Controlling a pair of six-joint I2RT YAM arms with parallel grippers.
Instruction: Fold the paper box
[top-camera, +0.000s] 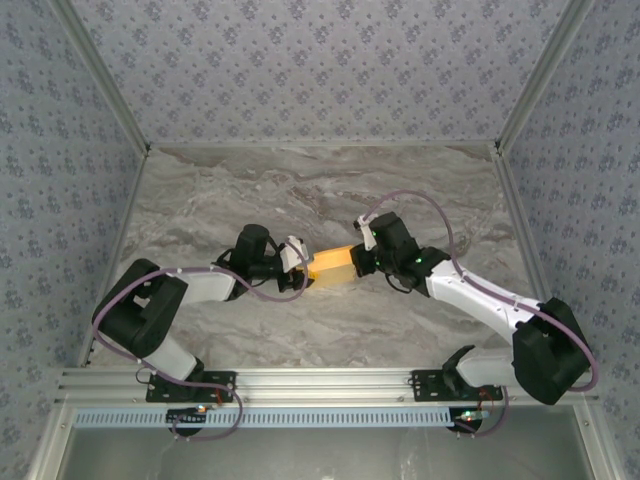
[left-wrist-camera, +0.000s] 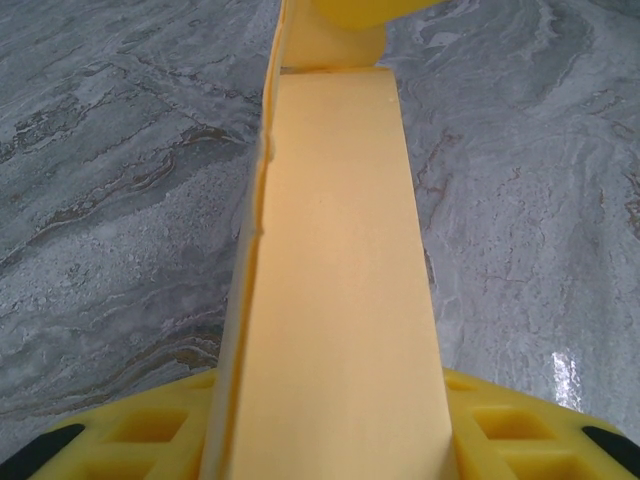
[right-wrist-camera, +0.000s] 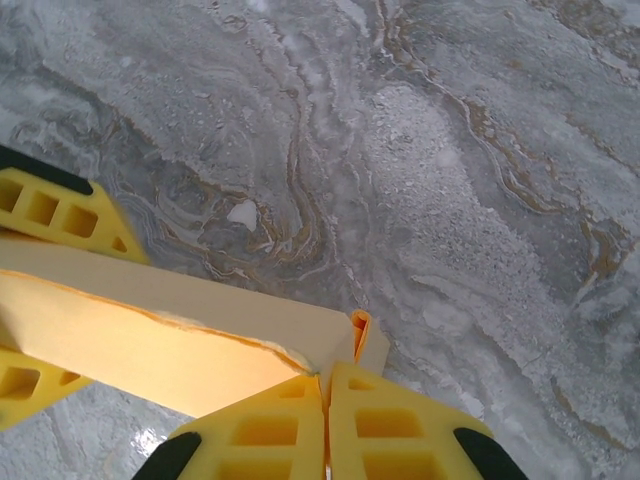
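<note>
W/ the paper box (top-camera: 332, 265) held mid desk (top-camera: 300, 190) btwn both arms, left pincer (left-wrist-camera: 330, 445) half-closed across its width, right pincer (right-wrist-camera: 326, 420) pinched tight on a thin end flap (right-wrist-camera: 358, 328), any pull-apart or twist cd tear that flap or slip it out.

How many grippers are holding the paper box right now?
2. The left gripper clamps one end of the paper box; the right gripper pinches a flap at the other.

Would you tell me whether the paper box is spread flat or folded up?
Folded, not flat: the paper box has a top panel meeting a side wall at a crease.
</note>
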